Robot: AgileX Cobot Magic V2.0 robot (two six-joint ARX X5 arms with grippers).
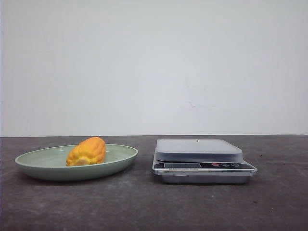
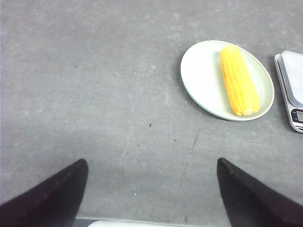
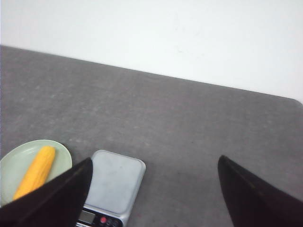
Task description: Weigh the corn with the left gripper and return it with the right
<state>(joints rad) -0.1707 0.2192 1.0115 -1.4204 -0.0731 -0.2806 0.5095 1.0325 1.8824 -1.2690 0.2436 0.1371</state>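
The corn (image 1: 87,151) lies on a pale green plate (image 1: 33,161) at the left of the table; it also shows in the left wrist view as the corn (image 2: 239,80) on the plate (image 2: 201,75), and in the right wrist view as the corn (image 3: 35,171) on the plate (image 3: 12,165). A silver kitchen scale (image 1: 199,150) stands just right of the plate, its platform bare. My left gripper (image 2: 152,163) hangs open over bare table, well away from the plate. My right gripper (image 3: 154,161) is open too, high above the scale (image 3: 116,182). Neither gripper appears in the front view.
The dark grey tabletop (image 1: 144,207) runs back to a white wall (image 1: 154,62). The scale's display and buttons (image 1: 202,165) face the front. A table edge with a white strip (image 2: 123,223) shows between the left fingers.
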